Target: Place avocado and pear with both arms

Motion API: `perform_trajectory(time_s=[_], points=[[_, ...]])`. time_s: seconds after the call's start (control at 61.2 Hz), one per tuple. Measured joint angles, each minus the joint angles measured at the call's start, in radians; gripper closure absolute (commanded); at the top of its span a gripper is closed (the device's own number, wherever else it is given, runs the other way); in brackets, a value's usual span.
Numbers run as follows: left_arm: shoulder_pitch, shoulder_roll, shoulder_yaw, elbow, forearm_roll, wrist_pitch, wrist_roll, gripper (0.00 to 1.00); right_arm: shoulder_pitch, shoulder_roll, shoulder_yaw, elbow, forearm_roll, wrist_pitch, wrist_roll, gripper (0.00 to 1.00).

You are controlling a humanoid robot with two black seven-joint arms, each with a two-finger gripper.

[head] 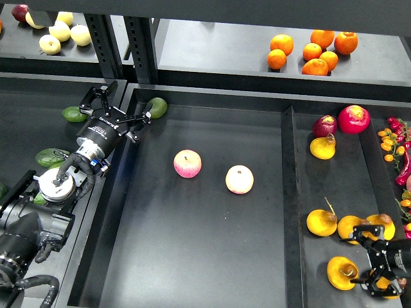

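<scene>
A dark green avocado [156, 107] lies in the far left corner of the middle tray [205, 256]. My left gripper [119, 108] is open and empty over the wall between the left bin and the tray. One of its fingertips [142, 119] is just left of the avocado and apart from it. A yellow-orange pear with a brown blotch [341, 273] lies in the right bin. My right gripper [363, 262] hovers among the pears there with its fingers spread, right beside that pear. I see nothing held in it.
Two pink-yellow apples [187, 163] [239, 179] lie mid-tray. More avocados [74, 114] [50, 156] lie in the left bin. More pears [321, 222] [323, 147] and red fruit [354, 119] lie in the right bin. Oranges [313, 50] and pale apples [61, 32] sit on the back shelf.
</scene>
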Motion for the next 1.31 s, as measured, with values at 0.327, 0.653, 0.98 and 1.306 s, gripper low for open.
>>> perform_trajectory(time_s=[0.327, 0.653, 0.98, 1.306], points=[[-0.002, 0.0, -0.008, 0.0, 0.0, 0.0, 0.0, 0.01, 0.002, -0.026, 0.184, 0.032, 0.007, 0.0, 0.0, 0.01], [-0.002, 0.0, -0.009, -0.001, 0.0, 0.0, 0.0, 0.01, -0.004, 0.053, 0.504, 0.032, 0.013, 0.0, 0.0, 0.01], [-0.001, 0.0, -0.032, -0.011, -0.001, 0.0, -0.001, 0.01, -0.009, 0.291, 0.751, 0.015, 0.004, 0.0, 0.0, 0.01], [0.001, 0.0, -0.037, -0.018, -0.003, 0.0, -0.002, 0.01, 0.0, 0.527, 0.864, -0.03, -0.114, 0.0, 0.001, 0.01]])
